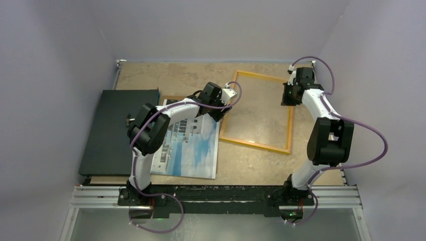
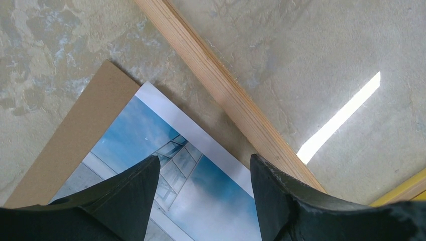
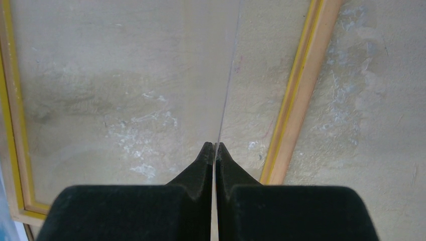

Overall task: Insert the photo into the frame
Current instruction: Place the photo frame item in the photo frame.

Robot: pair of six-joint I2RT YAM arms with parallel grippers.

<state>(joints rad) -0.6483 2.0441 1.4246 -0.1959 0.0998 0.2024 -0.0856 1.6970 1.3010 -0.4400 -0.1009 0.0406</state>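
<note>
Observed the photo (image 1: 193, 145) flat and picture-side up on the desk (image 1: 166, 75), left of the frame (image 1: 256, 144) and just beside its left rail — blue cloudy sky, pale grey-white glazed building, white border, with a brown backing board (image 2: 75, 135) peeking out from under its far edge. Recorded the left gripper (image 2: 205, 160) released, fingers spread wide over the photo's corner nearest the frame; cannot tell whether touching. Recorded the right gripper (image 3: 215, 146) clenched to a hairline gap over the thin yellow-orange frame's interior, near its right rail — a fine clear line running on from the fingertips.
</note>
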